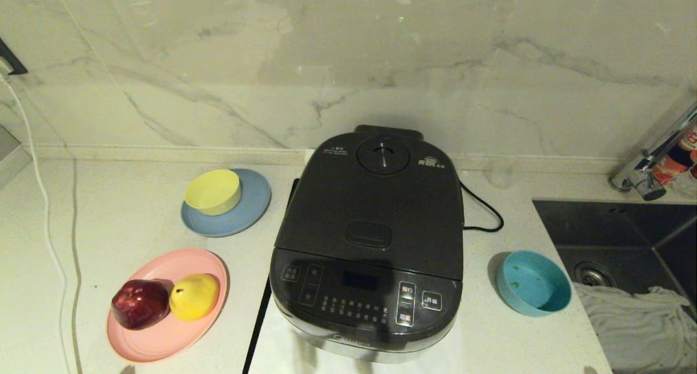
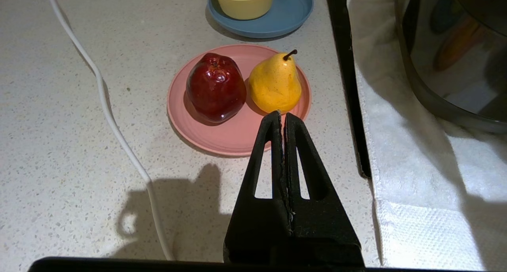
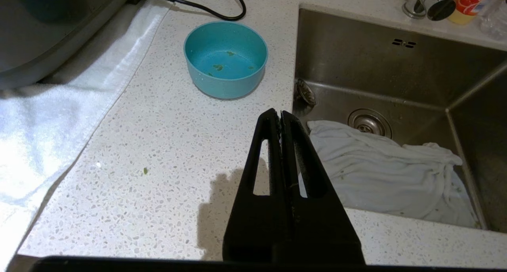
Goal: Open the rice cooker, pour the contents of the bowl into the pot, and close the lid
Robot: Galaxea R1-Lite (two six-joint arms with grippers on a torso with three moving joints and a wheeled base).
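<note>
The left gripper (image 2: 282, 114), its jaws pressed together and empty, hangs just short of the pink round plate (image 2: 222, 139). The right gripper (image 3: 280, 113), jaws likewise closed on nothing, points beside the small teal-blue plastic bowl (image 3: 225, 58), which holds only a few green bits (image 3: 218, 67). Between them, the large black rice cooker (image 1: 370, 243) has its hinged black lid (image 1: 375, 205) down, hiding the pot.

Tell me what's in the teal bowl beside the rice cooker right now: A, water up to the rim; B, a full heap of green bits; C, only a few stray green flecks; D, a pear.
C: the bowl shows a nearly bare bottom with just a few green flecks, and the rice cooker has its lid shut.
</note>
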